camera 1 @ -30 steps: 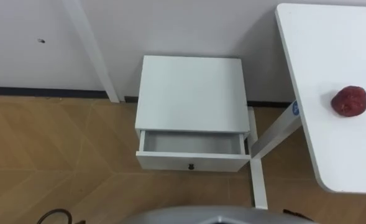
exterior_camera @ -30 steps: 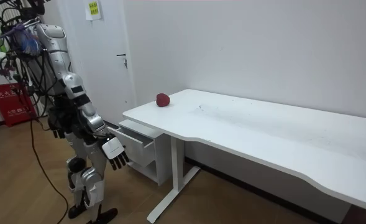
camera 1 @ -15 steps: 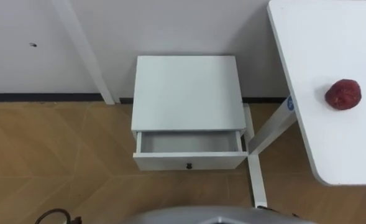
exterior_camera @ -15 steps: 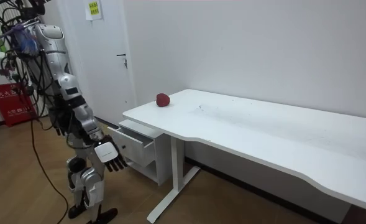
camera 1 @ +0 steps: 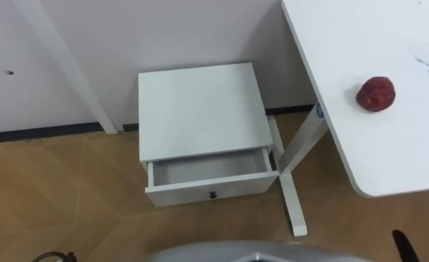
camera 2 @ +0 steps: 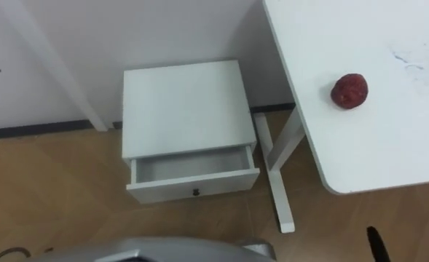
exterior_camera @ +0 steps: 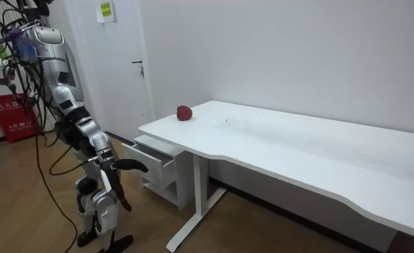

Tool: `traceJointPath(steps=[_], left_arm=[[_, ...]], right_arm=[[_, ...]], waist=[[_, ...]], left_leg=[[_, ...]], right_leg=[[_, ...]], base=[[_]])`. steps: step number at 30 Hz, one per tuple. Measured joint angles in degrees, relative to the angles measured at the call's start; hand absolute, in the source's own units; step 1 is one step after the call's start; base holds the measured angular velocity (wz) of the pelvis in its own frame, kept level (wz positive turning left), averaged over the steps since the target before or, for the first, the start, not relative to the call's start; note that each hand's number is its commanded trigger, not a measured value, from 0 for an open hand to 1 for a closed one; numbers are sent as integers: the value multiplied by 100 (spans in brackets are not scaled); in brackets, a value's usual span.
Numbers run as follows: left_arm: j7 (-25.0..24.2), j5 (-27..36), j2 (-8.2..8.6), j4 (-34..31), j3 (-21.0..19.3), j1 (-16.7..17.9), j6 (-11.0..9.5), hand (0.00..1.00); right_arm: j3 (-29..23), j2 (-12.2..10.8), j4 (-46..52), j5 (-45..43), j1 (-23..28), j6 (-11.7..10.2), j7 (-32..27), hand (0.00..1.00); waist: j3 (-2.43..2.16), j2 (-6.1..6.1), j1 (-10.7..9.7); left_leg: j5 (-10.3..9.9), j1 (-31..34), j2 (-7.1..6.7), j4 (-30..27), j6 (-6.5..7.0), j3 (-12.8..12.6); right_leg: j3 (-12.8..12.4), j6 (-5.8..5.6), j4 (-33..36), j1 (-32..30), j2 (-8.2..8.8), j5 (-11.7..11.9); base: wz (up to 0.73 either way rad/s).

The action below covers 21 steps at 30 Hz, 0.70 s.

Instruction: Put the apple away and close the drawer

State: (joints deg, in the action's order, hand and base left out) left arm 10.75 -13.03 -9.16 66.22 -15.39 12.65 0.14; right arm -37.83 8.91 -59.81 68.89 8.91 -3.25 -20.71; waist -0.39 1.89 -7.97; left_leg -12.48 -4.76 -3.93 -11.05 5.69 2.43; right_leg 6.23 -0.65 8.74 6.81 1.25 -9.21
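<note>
A dark red apple [camera 1: 375, 93] lies near the left end of the white table [camera 1: 389, 153], also seen from the right eye as the apple [camera 2: 349, 90]. A white bedside cabinet [camera 1: 197, 109] stands against the wall left of the table. Its drawer [camera 1: 210, 172] is pulled out and holds nothing. A dark fingertip of my right hand [camera 1: 403, 247] pokes in at the lower right, well below the apple and apart from it. In the room view I stand in front of the cabinet with my right hand [exterior_camera: 117, 176] held low, its fingers straight.
The table's white leg and foot [camera 1: 290, 196] stand right beside the cabinet's right side. A slanted white post [camera 1: 68, 73] leans by the wall at the left. Wooden floor [camera 1: 68, 189] lies in front of the cabinet.
The eye view has swung, so cabinet and apple sit further left. My right hand has turned and its fingertip now shows at the lower right. Apple and drawer have not moved.
</note>
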Motion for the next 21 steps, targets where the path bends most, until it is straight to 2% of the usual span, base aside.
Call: traceJointPath(steps=[3,6,9,12,14,17,21], left_arm=[[-7,-2,2,-143,1,103,22,0],[-9,-13,-28,-389,-11,188,19,0],[-8,-17,-68,-572,-18,260,-19,0],[-16,-15,-83,-651,-6,183,-59,0],[-31,-102,-83,-660,51,178,-65,0],[-32,-112,-89,-649,203,184,-65,0],[-40,-234,-87,-647,257,176,-64,0]], right_arm=[[-262,28,374,96,-82,-35,-468,0],[-405,78,997,155,-72,-236,-952,0],[-409,90,1894,-179,-83,-405,-1495,0],[-388,119,2719,-792,-104,-597,-2160,0],[-332,140,3437,-1672,-117,-712,-2639,0],[-91,206,4148,-2773,-117,-901,-3050,0],[-33,227,4762,-3819,-129,-925,-3437,0]], waist=[[-1,17,-101],[2,14,-114],[-3,8,-141],[0,41,-105],[4,46,-98],[10,19,-85],[-2,-14,62]], left_leg=[[-1,6,2,0,0,-5],[-1,31,11,5,-2,-26],[5,122,19,3,-7,-81],[14,198,19,-9,-8,-94],[14,212,19,-4,-8,-98],[14,229,24,19,-8,-84],[15,270,30,45,-11,-90]], right_leg=[[-24,0,3,-5,-4,0],[-64,0,16,-51,-10,0],[-62,1,64,-173,-13,1],[-57,1,108,-262,-12,0],[-66,1,105,-281,-17,0],[-56,1,95,-307,-22,1],[-68,1,97,-378,-30,1]], base=[[-1],[-7],[-6],[0],[0],[0],[-3]])
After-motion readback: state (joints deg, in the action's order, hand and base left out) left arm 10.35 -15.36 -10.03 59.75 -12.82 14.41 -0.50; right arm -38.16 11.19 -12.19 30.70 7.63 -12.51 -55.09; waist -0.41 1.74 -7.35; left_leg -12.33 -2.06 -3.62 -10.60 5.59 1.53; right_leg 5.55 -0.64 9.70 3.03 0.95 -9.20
